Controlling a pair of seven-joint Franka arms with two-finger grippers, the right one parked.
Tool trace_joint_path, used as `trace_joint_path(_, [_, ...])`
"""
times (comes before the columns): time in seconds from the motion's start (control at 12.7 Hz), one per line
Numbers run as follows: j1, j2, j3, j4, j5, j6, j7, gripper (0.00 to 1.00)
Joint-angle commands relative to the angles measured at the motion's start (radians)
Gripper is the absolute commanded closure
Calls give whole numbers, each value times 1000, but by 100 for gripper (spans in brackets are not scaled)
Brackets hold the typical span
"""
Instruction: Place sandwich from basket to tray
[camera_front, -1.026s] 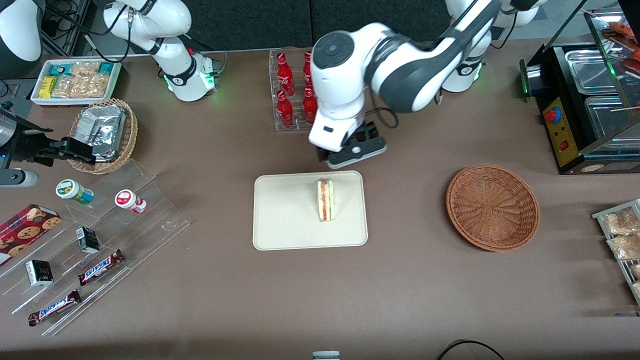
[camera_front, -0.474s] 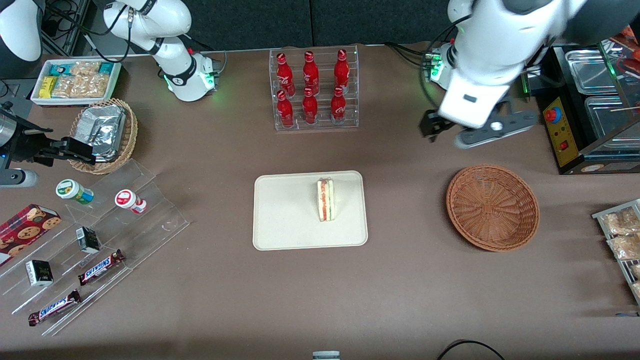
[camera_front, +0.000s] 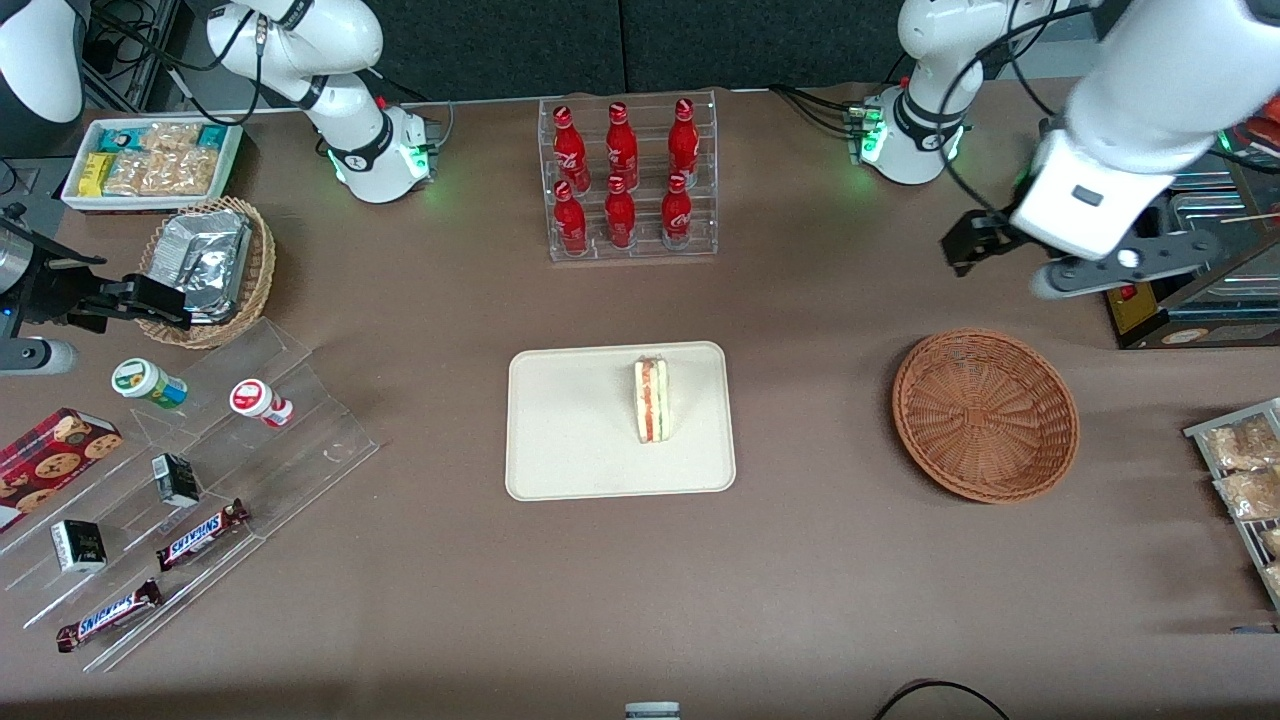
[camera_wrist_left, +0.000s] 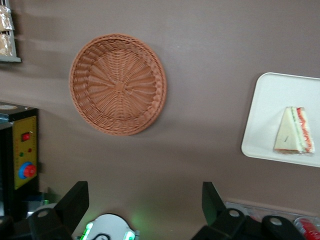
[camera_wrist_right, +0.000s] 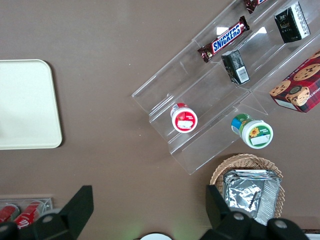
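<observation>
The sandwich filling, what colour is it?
Red-orange with green on the sandwich; the left wrist view shows it best.

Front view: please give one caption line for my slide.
Sandwich rests on the tray, basket empty, open gripper raised above the table.

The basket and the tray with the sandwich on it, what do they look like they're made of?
The basket looks like woven wicker, reddish-brown and matte: strands radiate from its centre and the rim is braided. The tray looks like moulded plastic or pulp, cream and dull, with a smooth surface and no glare; which one is unclear. The sandwich rests on it. The gripper hangs open above the table, closer to the camera than the basket.
</observation>
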Motion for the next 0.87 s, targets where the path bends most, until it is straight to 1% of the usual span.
trace_joint_path(0.0, [-127, -84, 261, -32, -78, -14, 149, 0])
trace_joint_path(0.08, [-187, -111, 358, -48, -98, -14, 201, 0])
trace_joint_path(0.16, [-207, -136, 414, -65, -107, -18, 240, 0])
trace_joint_path(0.24, [-215, -172, 438, -114, -112, -16, 280, 0])
trace_joint_path(0.39, [-227, -200, 459, -150, -110, -10, 303, 0])
trace_joint_path(0.55, [-229, -207, 468, -150, -104, -19, 303, 0])
trace_joint_path(0.63, [-229, -205, 489, -147, -103, -16, 302, 0])
trace_joint_path(0.79, [-229, -200, 489, -148, -96, -11, 303, 0])
